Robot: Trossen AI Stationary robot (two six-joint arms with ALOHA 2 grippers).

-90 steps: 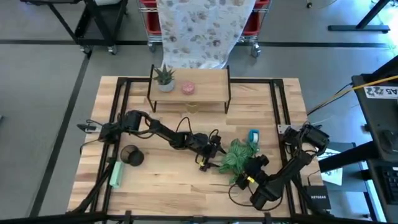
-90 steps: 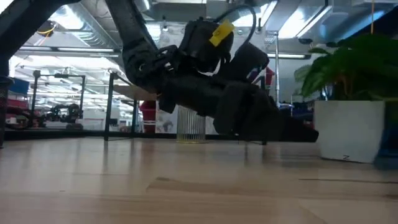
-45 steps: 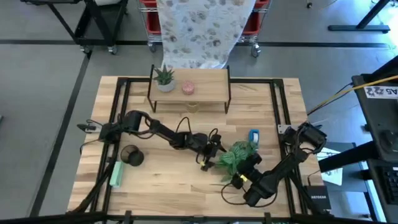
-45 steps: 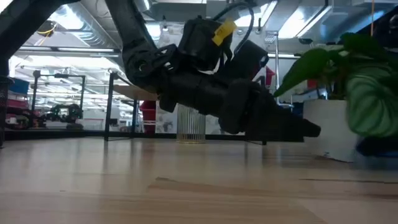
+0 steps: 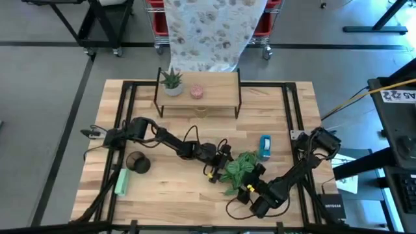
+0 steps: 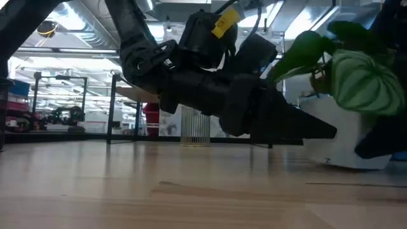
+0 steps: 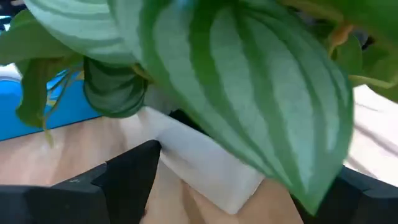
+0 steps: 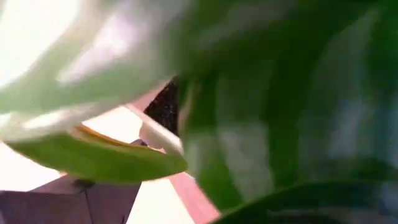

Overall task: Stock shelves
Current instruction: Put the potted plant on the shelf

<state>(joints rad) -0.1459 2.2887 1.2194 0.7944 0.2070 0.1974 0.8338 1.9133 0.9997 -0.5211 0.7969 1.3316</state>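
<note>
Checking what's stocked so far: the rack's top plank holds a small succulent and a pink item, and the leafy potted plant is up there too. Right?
Not quite. The high view shows the succulent and pink item on the rack, but the leafy potted plant sits on the table, between the two grippers.

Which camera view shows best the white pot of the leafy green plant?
The low view: the white square pot stands on the wooden table in side profile, under big striped leaves. High view: foliage hides it. Left wrist view: one white edge. Right wrist view: a bit of rim between blurred leaves.

Leafy potted plant (image 5: 239,168) between both arms, shelves (image 5: 198,92) well behind.
</note>
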